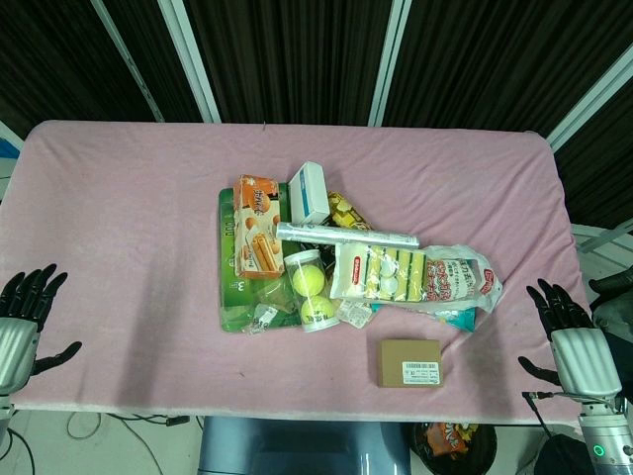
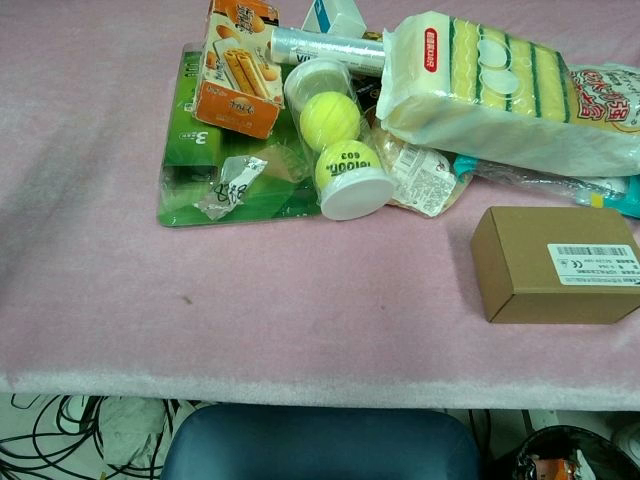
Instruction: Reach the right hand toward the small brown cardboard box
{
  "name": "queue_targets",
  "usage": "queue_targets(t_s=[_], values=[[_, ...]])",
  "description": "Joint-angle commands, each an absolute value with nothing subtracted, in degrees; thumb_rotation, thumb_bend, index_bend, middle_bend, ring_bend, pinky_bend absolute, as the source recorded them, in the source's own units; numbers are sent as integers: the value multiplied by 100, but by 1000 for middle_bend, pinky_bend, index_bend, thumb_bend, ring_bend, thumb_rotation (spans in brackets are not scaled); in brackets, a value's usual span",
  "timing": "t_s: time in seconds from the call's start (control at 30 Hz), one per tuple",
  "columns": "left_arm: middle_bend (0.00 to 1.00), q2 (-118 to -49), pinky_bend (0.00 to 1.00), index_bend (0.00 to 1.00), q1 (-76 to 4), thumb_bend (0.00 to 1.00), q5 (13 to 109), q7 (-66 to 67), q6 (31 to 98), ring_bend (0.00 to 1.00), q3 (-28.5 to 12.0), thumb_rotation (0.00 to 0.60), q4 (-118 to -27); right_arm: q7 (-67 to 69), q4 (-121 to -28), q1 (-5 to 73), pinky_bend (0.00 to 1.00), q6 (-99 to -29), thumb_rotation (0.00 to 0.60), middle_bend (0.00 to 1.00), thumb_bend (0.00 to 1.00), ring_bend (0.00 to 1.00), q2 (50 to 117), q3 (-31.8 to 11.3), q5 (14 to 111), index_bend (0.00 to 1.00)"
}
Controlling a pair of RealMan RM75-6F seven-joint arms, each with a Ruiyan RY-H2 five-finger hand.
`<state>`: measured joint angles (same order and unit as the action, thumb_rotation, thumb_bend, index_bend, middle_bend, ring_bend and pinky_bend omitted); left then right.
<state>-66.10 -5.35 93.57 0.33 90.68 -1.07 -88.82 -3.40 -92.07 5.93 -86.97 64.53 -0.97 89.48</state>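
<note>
**Brown box waits near the front edge, both hands hanging back**

Cardboard, plain and brown, is what the small box (image 1: 409, 362) is made of: a low, flat rectangular carton with crisp edges and a white barcode label stuck on its top face, toward the right end. In the chest view the box (image 2: 555, 264) shows its top and its front side, both unmarked apart from that label. Its long axis runs left to right, roughly parallel to the front edge of the table (image 1: 129, 198), with only a slight skew. It lies flat on the pink cloth, just in front of the heap of goods and apart from it, right of centre and close to the near edge.

Behind it sit a pack of yellow sponges (image 1: 381, 272), a crinkly snack bag (image 1: 463, 282), a clear tube of tennis balls (image 1: 311, 287), an orange biscuit box (image 1: 257, 226) lying on a green packet (image 1: 237, 297), and a white carton (image 1: 311, 192) at the back.

Off the table's right corner, the right hand (image 1: 574, 336) is held with fingers spread upward, grasping nothing and well apart from the box. At the left edge, the left hand (image 1: 22, 317) mirrors it, fingers apart and empty. Neither hand appears in the chest view.
</note>
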Motion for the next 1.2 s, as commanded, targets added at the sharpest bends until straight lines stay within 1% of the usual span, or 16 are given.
queue_targets(t_s=[0.03, 0.3, 0.57, 0.73, 0.9, 1.2], values=[[0, -6611, 0, 0, -536, 0, 9358, 36, 9065, 0, -105, 600, -8883, -335, -9213, 591, 204, -8694, 600, 0, 64, 0, 6448, -104, 8954, 0], [0, -6621, 0, 0, -533, 0, 9372, 45, 9089, 0, -111, 600, -8880, -292, -9416, 596, 204, -8646, 600, 0, 64, 0, 6365, -66, 9058, 0], [0, -6623, 0, 0, -510, 0, 9392, 10, 9150, 0, -112, 600, -8860, -321, -10288, 679, 204, -8383, 600, 0, 35, 0, 5983, 199, 9485, 0], [0, -6621, 0, 0, -510, 0, 9406, -3, 9160, 0, -109, 600, -8852, -487, -10895, 757, 203, -8130, 600, 0, 35, 0, 5901, 369, 9732, 0], [0, -6620, 0, 0, -513, 0, 9411, -15, 9158, 0, -109, 600, -8851, -830, -11286, 896, 203, -7662, 600, 0, 40, 0, 6038, 511, 9820, 0], [0, -6612, 0, 0, -518, 0, 9399, -40, 9144, 0, -112, 600, -8847, -1528, -11352, 1101, 203, -6883, 600, 0, 44, 0, 6610, 564, 9480, 0]])
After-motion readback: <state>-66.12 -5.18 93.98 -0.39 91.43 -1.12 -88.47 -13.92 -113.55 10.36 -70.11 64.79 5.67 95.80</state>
